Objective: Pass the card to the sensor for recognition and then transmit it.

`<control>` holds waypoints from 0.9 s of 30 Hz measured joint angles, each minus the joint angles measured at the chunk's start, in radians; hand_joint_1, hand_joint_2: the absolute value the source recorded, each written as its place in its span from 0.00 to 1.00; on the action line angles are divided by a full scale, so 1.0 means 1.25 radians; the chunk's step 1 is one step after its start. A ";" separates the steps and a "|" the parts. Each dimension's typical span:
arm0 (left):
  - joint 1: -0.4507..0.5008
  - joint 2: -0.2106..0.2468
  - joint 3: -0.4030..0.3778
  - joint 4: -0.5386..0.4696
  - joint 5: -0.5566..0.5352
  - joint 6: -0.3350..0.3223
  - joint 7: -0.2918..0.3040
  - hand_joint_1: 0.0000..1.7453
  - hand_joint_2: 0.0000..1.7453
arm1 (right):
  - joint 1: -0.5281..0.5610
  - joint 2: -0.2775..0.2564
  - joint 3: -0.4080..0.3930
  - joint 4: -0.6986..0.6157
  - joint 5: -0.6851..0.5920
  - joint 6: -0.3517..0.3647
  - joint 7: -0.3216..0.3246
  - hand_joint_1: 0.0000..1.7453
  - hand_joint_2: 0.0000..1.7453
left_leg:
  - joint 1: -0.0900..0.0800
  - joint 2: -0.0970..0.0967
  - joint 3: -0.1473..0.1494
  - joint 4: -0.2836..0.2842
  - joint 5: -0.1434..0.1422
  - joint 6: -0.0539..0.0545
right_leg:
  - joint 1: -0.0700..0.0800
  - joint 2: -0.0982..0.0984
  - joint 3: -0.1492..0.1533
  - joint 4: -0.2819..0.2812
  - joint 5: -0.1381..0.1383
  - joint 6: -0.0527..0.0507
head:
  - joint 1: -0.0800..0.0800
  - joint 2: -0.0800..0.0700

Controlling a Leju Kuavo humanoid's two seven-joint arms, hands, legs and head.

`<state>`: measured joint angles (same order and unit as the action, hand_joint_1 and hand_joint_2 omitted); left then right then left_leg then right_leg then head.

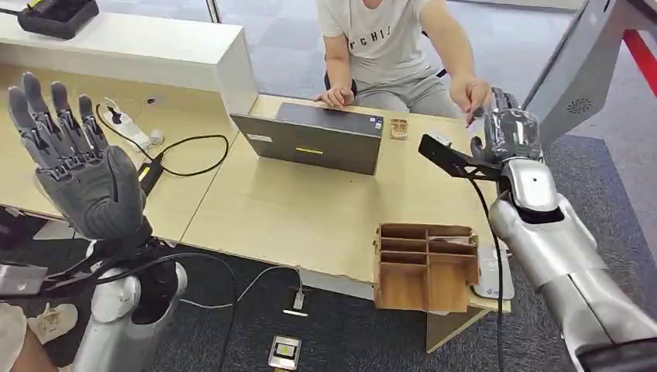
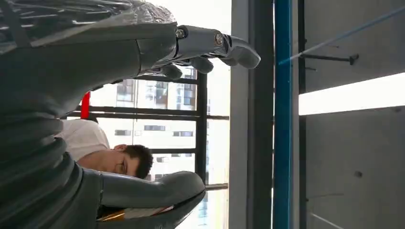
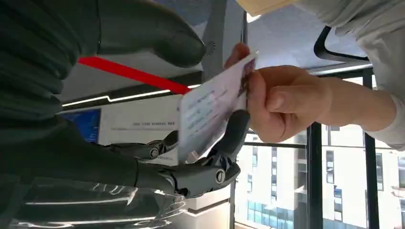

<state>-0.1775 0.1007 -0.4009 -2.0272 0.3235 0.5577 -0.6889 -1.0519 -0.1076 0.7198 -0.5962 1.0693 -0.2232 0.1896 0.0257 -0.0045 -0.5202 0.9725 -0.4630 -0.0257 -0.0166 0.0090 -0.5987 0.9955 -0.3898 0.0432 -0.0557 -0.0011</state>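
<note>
Right hand (image 3: 157, 157), raised at upper right of the head view, cradles the card (image 3: 210, 112) a person's hand (image 3: 282, 102) pinches; left hand (image 1: 77, 159) upright, spread.

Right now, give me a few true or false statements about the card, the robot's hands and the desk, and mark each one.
1. The card sits between the right hand and a person's hand. True.
2. The left hand holds the card. False: it is raised with fingers spread and holds nothing.
3. The laptop lies shut on the desk. True.
4. The wooden organizer stands at the desk's far edge, beside the person. False: it stands at the near edge, towards the robot.
5. The person's hand pinches the card at one end. True.
</note>
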 joint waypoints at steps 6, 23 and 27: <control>0.000 -0.005 0.003 0.010 -0.007 -0.019 0.008 0.00 1.00 | 0.009 -0.036 -0.003 -0.044 -0.010 -0.018 -0.002 0.00 1.00 | 0.000 0.000 0.000 0.000 0.000 0.000 | 0.000 0.000 0.000 0.000 0.000 0.000 | 0.000 0.000; 0.080 0.006 0.041 -0.025 -0.068 0.052 0.028 0.00 1.00 | 0.436 -0.178 -0.143 -0.693 -0.104 -0.117 -0.012 0.00 1.00 | 0.000 0.000 0.000 -0.001 -0.002 0.000 | 0.000 0.000 0.001 0.000 -0.002 0.000 | 0.000 0.000; 0.112 0.016 0.050 -0.055 -0.088 0.068 0.031 0.00 1.00 | 0.537 -0.183 -0.165 -0.822 -0.213 -0.089 -0.042 0.00 1.00 | 0.000 0.000 0.000 -0.001 -0.002 0.000 | 0.000 0.000 0.001 0.000 -0.002 0.000 | 0.000 0.000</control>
<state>-0.0369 0.1209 -0.3384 -2.0958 0.2129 0.6428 -0.6497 -0.3804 -0.3368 0.5139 -1.6234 0.8031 -0.3350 0.1373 0.0260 -0.0048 -0.5199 0.9712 -0.4652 -0.0253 -0.0165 0.0089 -0.5976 0.9954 -0.3925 0.0437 -0.0553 -0.0011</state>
